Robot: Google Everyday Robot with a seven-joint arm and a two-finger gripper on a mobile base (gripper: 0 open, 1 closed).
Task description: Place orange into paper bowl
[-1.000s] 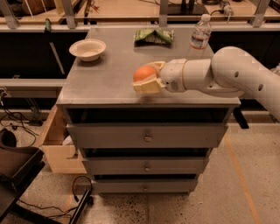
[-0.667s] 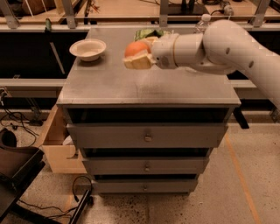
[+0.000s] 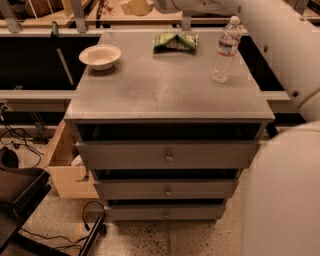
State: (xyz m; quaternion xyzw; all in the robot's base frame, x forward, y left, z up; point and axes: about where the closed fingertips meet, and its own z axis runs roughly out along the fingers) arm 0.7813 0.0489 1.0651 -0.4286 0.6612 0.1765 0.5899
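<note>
The off-white paper bowl (image 3: 100, 56) stands empty at the back left corner of the grey cabinet top (image 3: 165, 92). My gripper (image 3: 136, 6) is high at the top edge of the view, above the back of the cabinet and to the right of the bowl; only its pale lower part shows. The orange is out of view. My white arm (image 3: 280, 45) runs from the top edge down the right side of the view.
A clear water bottle (image 3: 226, 49) stands at the back right of the cabinet top. A green snack bag (image 3: 175, 41) lies at the back middle. A wooden box (image 3: 65, 167) sits left of the drawers, and a dark chair (image 3: 20, 192) is at lower left.
My gripper has risen with the orange from just above the cabinet top to the view's top edge, and the orange has left the view.
</note>
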